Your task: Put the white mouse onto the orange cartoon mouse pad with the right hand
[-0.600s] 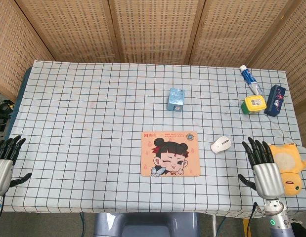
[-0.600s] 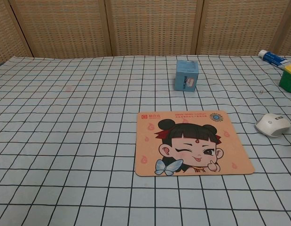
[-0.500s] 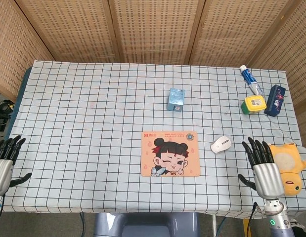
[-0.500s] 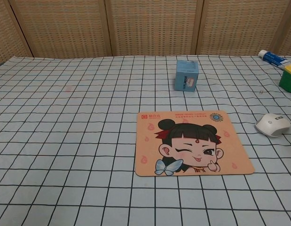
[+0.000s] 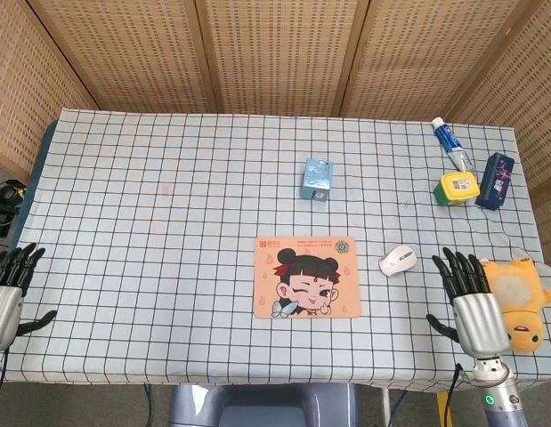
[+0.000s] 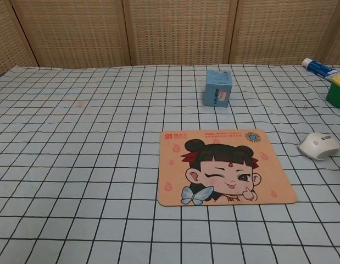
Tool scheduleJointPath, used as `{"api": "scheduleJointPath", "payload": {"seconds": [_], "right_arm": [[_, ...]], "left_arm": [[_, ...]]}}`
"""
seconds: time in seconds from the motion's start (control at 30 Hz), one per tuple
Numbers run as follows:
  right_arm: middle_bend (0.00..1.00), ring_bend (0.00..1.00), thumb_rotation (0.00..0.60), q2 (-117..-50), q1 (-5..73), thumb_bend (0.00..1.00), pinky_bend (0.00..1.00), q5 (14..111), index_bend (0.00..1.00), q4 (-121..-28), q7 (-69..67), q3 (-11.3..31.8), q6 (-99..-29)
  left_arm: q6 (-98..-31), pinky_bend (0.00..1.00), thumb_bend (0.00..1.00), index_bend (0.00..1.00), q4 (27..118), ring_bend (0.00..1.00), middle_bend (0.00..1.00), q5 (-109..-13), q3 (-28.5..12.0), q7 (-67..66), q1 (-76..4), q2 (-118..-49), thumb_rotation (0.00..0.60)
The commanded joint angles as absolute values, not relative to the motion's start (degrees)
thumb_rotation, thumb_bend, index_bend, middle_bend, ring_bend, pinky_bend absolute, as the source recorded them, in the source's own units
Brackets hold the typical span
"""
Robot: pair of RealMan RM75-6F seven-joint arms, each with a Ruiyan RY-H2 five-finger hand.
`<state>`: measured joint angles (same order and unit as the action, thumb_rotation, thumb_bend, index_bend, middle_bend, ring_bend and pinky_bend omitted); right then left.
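The white mouse (image 5: 398, 260) lies on the checked cloth just right of the orange cartoon mouse pad (image 5: 304, 276); the chest view shows the mouse (image 6: 318, 145) and the pad (image 6: 224, 165) too. My right hand (image 5: 471, 300) is at the table's front right, a short way right of and nearer than the mouse, fingers straight and apart, holding nothing. At the front left edge my left hand (image 5: 6, 294) is spread flat and empty. Neither hand appears in the chest view.
A light blue box (image 5: 317, 179) stands behind the pad. At the back right are a toothpaste tube (image 5: 451, 142), a yellow-lidded green container (image 5: 458, 187) and a dark blue box (image 5: 495, 181). A yellow plush toy (image 5: 516, 291) lies beside my right hand.
My right hand has barely moved. The mouse, the pad and my left hand have not moved.
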<state>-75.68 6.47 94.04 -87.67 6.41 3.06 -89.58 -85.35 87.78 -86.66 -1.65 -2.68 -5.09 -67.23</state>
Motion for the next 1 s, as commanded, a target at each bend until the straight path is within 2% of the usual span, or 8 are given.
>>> {"api": "scheduleJointPath", "payload": {"seconds": [0.03, 0.2, 0.4, 0.53, 0.83, 1.0], "right_arm": [[0.00, 0.00, 0.600, -75.66, 6.89, 0.17, 0.00, 94.39, 0.02, -87.43, 6.20, 3.02, -89.18], [0.00, 0.00, 0.600, -75.87, 8.75, 0.17, 0.00, 95.31, 0.06, -86.85, 5.42, 3.81, -88.00], [0.07, 0.00, 0.600, -75.05, 13.67, 0.17, 0.00, 91.77, 0.18, -87.84, 5.76, 6.37, -80.11], [0.08, 0.00, 0.600, -75.52, 16.78, 0.20, 0.00, 88.66, 0.24, -87.08, 7.77, 7.58, -74.48], [0.10, 0.00, 0.600, -79.70, 22.77, 0.25, 0.00, 82.38, 0.26, -81.23, 11.47, 8.82, -63.79], [0.10, 0.00, 0.600, -80.98, 24.73, 0.30, 0.00, 81.07, 0.27, -78.39, 12.46, 9.15, -61.52]], "left_arm": [[-85.42, 0.00, 0.00, 0.00, 87.70, 0.00, 0.00, -86.55, -1.73, -2.55, -5.05, -67.18, 0.600], [-85.58, 0.00, 0.00, 0.00, 87.62, 0.00, 0.00, -86.35, -1.89, -2.55, -4.99, -67.15, 0.600], [-85.70, 0.00, 0.00, 0.00, 87.64, 0.00, 0.00, -86.21, -2.13, -2.78, -5.05, -67.16, 0.600], [-85.62, 0.00, 0.00, 0.00, 87.58, 0.00, 0.00, -86.07, -2.17, -2.90, -5.06, -67.21, 0.600], [-85.45, 0.00, 0.00, 0.00, 87.47, 0.00, 0.00, -86.03, -2.20, -2.84, -5.17, -67.27, 0.600], [-85.14, 0.00, 0.00, 0.00, 87.27, 0.00, 0.00, -85.71, -2.30, -2.67, -5.27, -67.32, 0.600]]}}
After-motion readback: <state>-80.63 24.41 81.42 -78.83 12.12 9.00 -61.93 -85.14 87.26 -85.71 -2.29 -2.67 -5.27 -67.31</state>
